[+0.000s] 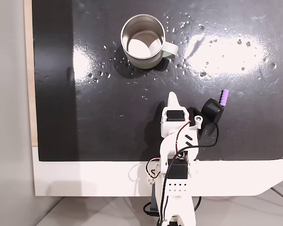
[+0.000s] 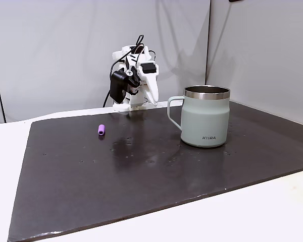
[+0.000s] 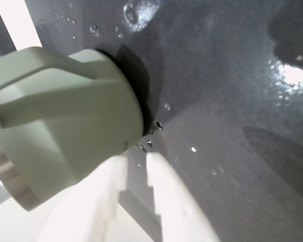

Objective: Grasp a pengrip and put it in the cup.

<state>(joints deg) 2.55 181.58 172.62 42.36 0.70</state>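
The cup stands upright on the black mat at the far middle in a fixed view, with a steel rim, shiny inside and a pale grey-green handle on its right. Its body is also grey-green. The light-purple ribbed pengrip lies on the mat right of the arm, far from the cup, and it rests alone on the mat. My gripper is held out over the near part of the mat, shut with nothing in it. In the wrist view its white fingertips point toward the cup.
The black mat is glossy and carries scattered water droplets around the cup. It lies on a white table whose front edge holds the arm's base. A black wrist camera sticks out beside the pengrip. Grey wall panels stand behind the arm.
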